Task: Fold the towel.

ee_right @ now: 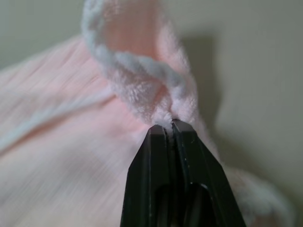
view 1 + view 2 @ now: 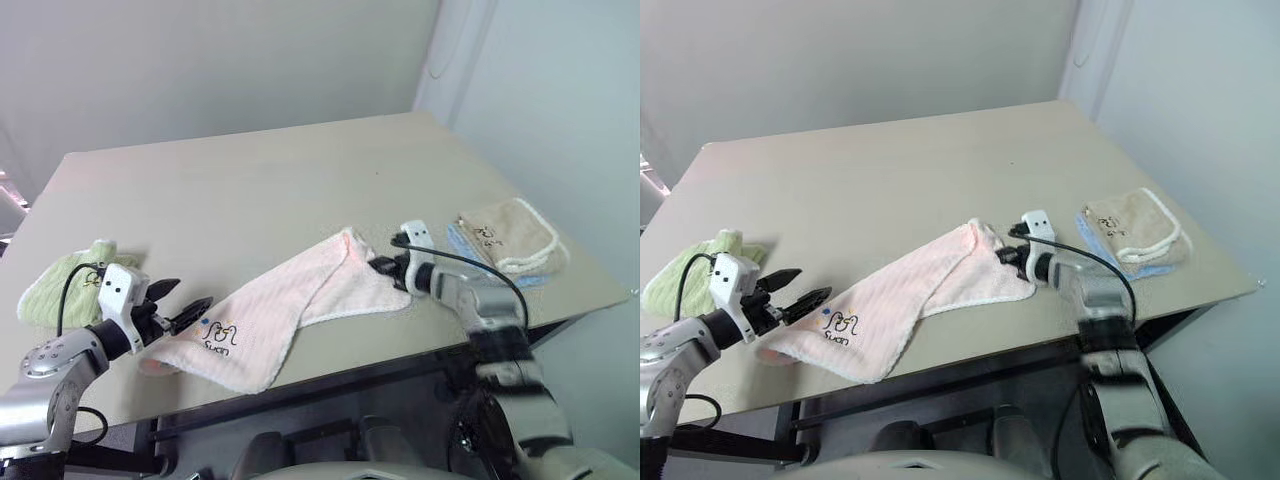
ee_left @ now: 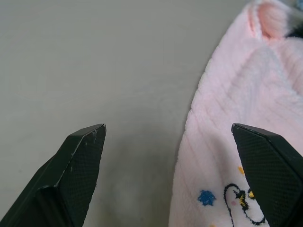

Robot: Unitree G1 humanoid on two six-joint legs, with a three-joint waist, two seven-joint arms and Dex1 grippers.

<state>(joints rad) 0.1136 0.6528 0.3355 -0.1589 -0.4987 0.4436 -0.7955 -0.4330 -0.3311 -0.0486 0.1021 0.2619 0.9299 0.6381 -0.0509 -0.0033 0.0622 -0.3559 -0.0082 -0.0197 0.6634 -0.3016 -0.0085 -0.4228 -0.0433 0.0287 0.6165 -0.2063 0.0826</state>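
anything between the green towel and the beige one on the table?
Yes: in the left eye view the pink towel lies stretched across the table between the green towel and the beige towel, with both grippers at its ends.

My table [image 2: 300, 180] is a plain beige top running back to the wall, and 3 lots of cloth lie on it. The pink towel [image 2: 270, 320] sprawls near the front edge, half doubled over — its logo end points toward my left side. A green towel [image 2: 60, 285] sits folded at the left edge. At the right edge a beige towel [image 2: 510, 235] rests on a pale blue cloth [image 2: 460, 240] — well apart from the green one.
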